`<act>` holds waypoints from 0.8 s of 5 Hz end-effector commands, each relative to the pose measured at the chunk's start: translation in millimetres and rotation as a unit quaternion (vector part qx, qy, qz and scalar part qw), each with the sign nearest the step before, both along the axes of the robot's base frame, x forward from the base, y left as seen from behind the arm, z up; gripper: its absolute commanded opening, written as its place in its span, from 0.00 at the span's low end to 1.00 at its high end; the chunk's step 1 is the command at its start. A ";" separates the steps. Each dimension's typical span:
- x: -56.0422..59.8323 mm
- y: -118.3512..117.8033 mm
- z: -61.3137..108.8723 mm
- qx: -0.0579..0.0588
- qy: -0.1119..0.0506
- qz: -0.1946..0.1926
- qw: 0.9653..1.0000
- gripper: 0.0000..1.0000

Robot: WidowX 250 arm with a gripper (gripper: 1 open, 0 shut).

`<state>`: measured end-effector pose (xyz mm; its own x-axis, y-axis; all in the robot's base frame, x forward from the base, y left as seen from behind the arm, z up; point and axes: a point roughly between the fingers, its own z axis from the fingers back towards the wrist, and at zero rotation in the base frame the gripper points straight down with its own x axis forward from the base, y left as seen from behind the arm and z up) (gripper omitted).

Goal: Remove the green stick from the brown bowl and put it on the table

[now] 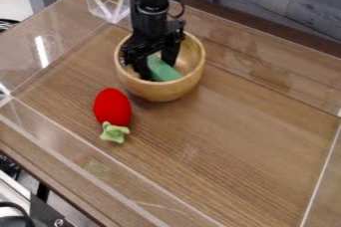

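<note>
Tool (151, 60) open, down in brown bowl (182, 84); green stick (167, 70) just beside fingers.

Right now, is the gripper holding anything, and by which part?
Nothing is held. The gripper is down inside the brown bowl, jaws open, over the green stick, which lies in the bowl.
</note>
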<state>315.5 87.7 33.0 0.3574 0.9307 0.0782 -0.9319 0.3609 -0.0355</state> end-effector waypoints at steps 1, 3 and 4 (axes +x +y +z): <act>0.7 9.1 2.6 -0.003 -0.018 -0.051 0.999 0.00; 0.2 13.5 14.9 -0.022 -0.022 -0.110 0.993 0.00; 2.4 12.3 34.2 -0.035 -0.026 -0.121 0.992 0.00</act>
<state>308.4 95.4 41.6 0.5676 0.8229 -0.0260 -0.8225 0.5653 -0.0637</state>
